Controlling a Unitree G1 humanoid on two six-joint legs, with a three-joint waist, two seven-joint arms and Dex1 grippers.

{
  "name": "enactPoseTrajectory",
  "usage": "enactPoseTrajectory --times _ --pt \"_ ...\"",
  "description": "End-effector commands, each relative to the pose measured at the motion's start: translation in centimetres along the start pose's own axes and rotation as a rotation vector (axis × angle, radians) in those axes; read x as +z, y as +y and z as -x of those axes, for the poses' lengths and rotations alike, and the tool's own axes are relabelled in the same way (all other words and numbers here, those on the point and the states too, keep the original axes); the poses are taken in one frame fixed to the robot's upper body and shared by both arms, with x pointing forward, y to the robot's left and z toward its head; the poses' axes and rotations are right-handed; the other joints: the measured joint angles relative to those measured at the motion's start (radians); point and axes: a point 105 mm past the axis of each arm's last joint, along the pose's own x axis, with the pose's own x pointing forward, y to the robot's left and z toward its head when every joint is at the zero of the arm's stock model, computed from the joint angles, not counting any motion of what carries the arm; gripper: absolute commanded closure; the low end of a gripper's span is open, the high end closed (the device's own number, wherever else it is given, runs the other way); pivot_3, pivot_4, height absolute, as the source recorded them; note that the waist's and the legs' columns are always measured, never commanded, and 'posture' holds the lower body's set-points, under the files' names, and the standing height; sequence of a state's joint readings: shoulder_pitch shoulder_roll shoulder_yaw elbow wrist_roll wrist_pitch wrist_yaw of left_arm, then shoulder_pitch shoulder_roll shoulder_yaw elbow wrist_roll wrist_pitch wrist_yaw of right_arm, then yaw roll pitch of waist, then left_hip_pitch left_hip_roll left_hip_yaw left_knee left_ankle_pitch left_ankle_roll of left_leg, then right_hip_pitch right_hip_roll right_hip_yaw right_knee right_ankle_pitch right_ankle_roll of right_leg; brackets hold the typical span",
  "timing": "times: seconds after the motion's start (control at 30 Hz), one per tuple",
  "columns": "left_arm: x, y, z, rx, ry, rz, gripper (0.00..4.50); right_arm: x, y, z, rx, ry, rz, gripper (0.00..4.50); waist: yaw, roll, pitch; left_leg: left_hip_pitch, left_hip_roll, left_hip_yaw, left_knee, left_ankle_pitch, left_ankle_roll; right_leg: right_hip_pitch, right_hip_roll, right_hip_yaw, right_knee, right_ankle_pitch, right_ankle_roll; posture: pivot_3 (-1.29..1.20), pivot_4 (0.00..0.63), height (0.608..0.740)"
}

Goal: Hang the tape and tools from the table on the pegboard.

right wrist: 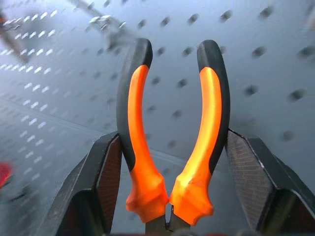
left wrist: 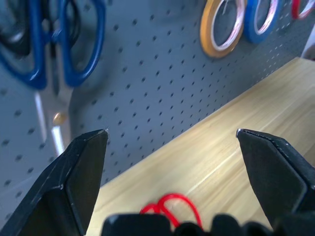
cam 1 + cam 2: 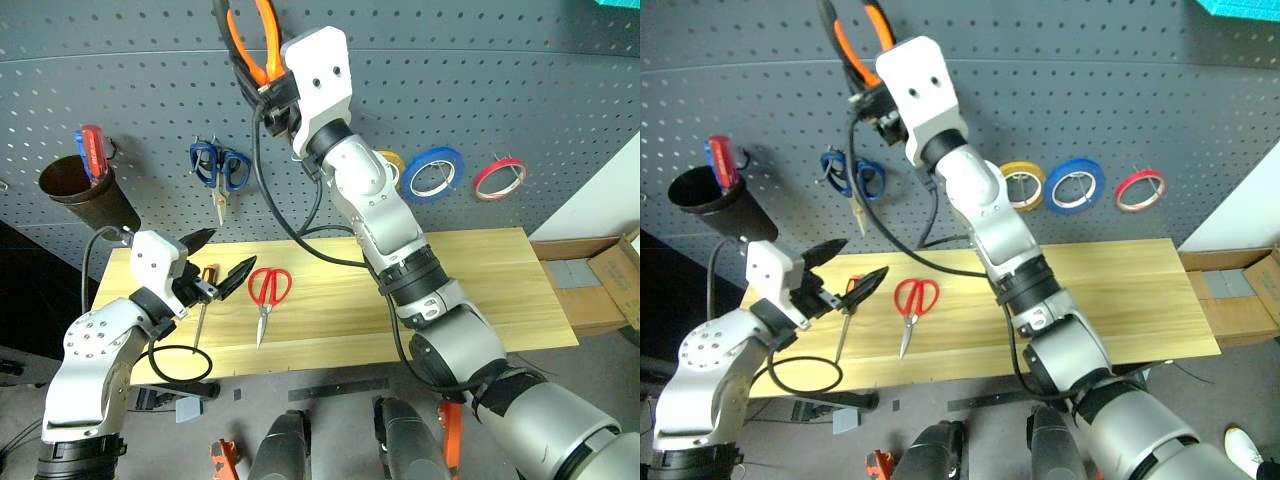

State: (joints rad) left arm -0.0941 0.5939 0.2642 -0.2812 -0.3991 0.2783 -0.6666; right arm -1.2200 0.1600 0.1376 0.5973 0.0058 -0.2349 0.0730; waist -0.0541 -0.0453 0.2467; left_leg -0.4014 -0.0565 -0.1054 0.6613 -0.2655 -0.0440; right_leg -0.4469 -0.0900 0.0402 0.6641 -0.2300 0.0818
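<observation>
Right gripper (image 1: pixel 170 196) clamped on pliers (image 1: pixel 172 142), handles up against pegboard (image 3: pixel 500 90). Left gripper (image 3: pixel 222 262) fingers spread wide, empty, above table (image 3: pixel 480 290) left end. Screwdriver (image 3: pixel 203 305) and red scissors (image 3: pixel 267 292) flat on table. Red tape (image 3: pixel 499 177) hung on pegboard.

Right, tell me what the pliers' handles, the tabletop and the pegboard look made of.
Pliers: handles look like glossy moulded plastic or rubber, orange with black edging. Table: light wood, matte, with visible grain lines and plank seams. Pegboard: dark grey sheet with even hole rows; painted metal or hardboard, I can't tell which.
</observation>
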Motion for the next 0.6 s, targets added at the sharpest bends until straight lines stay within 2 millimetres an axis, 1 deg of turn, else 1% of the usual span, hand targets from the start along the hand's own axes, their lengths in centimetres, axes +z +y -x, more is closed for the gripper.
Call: enactPoseTrajectory --times 0.03,0.1,0.2,0.43,0.6 --pt "1.6 -0.4 -0.8 -0.024 -0.053 -0.030 0.00 2.2 0.7 -0.9 -0.032 -0.145 -0.009 1.81 -0.001 0.000 0.000 0.000 0.000 0.000 0.000 0.000 0.000 0.000 0.000 0.000 0.000 0.000 0.000 0.09 0.162 0.740" --pt "1.7 -0.4 -1.0 -0.030 -0.057 -0.034 0.00 1.9 0.7 -0.9 -0.041 -0.153 -0.010 1.81 -0.001 0.000 0.000 0.000 0.000 0.000 0.000 0.000 0.000 0.000 0.000 0.000 0.000 0.000 0.000 0.09 0.164 0.740" --pt "2.1 -0.4 -1.7 -0.038 -0.073 -0.029 0.00 0.7 0.8 -0.9 -0.050 -0.131 -0.019 1.81 -0.002 0.000 0.000 0.000 0.000 0.000 0.000 0.000 0.000 0.000 0.000 0.000 0.000 0.000 0.000 0.10 0.173 0.740" --pt "2.8 -0.4 -2.5 -0.050 -0.099 -0.023 0.00 -0.8 1.4 -1.1 -0.039 -0.084 -0.025 1.81 0.000 0.000 0.000 0.000 0.001 0.000 0.000 0.001 -0.001 0.000 0.001 0.000 0.000 0.000 0.000 0.13 0.192 0.740" --pt "3.0 -0.6 -2.6 -0.058 -0.102 -0.020 0.00 -1.9 1.6 -0.7 -0.028 -0.053 -0.014 1.81 0.002 0.001 0.000 0.000 0.001 0.000 0.000 0.001 -0.001 0.000 0.001 0.000 0.001 0.000 0.000 0.15 0.206 0.740"
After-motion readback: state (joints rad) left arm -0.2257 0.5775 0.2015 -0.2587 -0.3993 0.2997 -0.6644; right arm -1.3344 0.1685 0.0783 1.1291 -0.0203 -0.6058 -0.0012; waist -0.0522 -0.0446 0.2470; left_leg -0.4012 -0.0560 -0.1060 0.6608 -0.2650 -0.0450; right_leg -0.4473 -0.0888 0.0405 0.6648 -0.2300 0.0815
